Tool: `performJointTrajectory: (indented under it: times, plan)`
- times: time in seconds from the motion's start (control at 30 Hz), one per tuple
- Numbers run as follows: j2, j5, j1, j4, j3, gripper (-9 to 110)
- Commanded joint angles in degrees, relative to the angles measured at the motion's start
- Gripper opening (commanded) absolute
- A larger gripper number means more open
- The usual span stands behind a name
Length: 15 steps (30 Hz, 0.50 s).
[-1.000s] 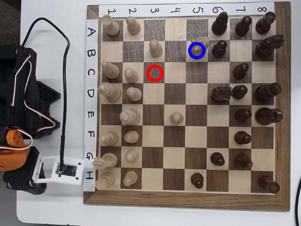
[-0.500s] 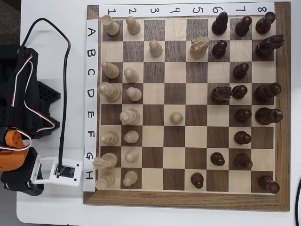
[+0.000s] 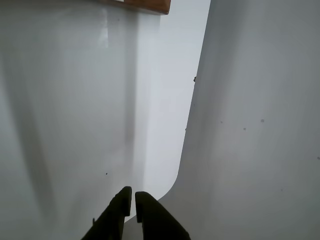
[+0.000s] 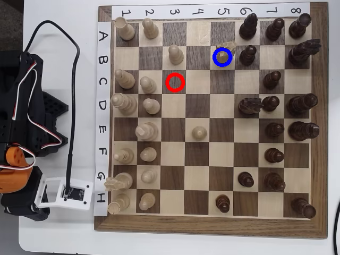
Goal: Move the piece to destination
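Observation:
The piece [image 4: 224, 49], a light tan knight-like chessman, stands on the board at row B, column 5. The blue ring of the destination [image 4: 215, 57] lies over that same square and circles the piece's base. My gripper [image 3: 134, 196] shows at the bottom of the wrist view, its dark fingers [image 3: 120, 210] pressed together and holding nothing, over bare white table. In the overhead view the arm [image 4: 24, 175] sits folded at the far left, off the board and well away from the piece.
A red ring [image 4: 175, 82] marks row C, column 3. Pale pieces [image 4: 127, 103] crowd the board's left columns and dark pieces [image 4: 276, 103] the right. A pale pawn [image 4: 199, 133] stands mid-board. A black cable [image 4: 71, 106] runs beside the board's left edge [image 4: 97, 133].
Both rings are drawn a second ago and now, and absent half a second ago. The arm's white mount slid slightly left early on. No chess piece has moved.

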State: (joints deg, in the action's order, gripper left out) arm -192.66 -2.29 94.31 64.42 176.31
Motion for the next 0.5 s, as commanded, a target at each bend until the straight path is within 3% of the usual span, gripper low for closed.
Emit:
performJointTrajectory:
  times: [0.0, 0.47]
  plan:
    - [-3.52, 0.62, -0.79, -0.88, 2.37, 0]
    - [-3.60, 1.67, -2.64, -0.79, 2.37, 0]
